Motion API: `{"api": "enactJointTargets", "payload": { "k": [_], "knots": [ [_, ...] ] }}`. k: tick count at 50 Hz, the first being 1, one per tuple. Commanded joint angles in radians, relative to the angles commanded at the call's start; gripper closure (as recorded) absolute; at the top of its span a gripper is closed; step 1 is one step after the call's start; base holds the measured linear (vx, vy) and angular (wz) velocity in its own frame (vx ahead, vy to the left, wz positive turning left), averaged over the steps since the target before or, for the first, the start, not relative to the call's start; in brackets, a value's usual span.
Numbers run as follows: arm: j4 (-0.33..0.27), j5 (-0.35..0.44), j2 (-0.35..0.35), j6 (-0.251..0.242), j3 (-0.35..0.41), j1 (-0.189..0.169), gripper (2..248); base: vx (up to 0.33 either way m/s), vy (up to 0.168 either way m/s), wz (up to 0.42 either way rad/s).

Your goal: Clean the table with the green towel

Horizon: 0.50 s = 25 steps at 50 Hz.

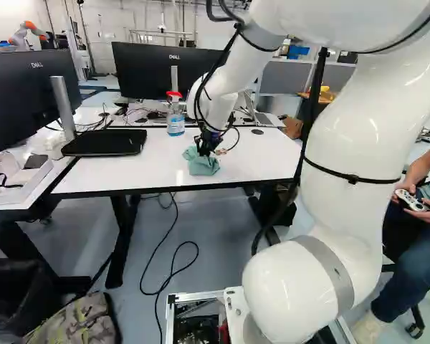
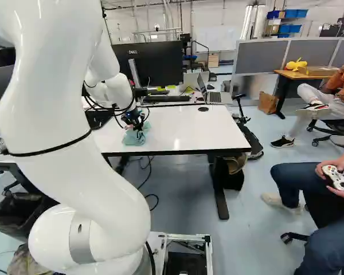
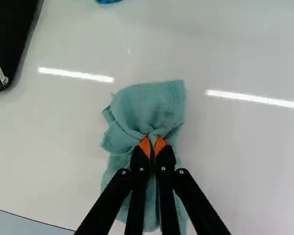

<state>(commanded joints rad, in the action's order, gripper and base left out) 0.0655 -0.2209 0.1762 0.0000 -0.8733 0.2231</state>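
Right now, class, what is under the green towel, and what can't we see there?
Under the green towel is the white tabletop, visible around the cloth. The patch directly beneath is covered, so whether anything else lies there cannot be told.

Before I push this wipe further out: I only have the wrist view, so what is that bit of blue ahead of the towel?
Observer: It belongs to a clear bottle with a red top, standing upright on the white table.
Operator: Understood, I'd rather wipe around that. The gripper is shut on the green towel; what does the zip pull off to one side belong to?
Observer: A flat black case, which lies just right of a monitor stand in the left base view.
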Motion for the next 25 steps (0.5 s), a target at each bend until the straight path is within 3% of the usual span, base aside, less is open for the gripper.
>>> {"api": "enactJointTargets", "payload": {
  "k": [25],
  "knots": [
    [0.000, -0.010, -0.074, 0.000, 0.016, 0.000, 219, 0.000, 0.000, 0.000]
  ]
}}
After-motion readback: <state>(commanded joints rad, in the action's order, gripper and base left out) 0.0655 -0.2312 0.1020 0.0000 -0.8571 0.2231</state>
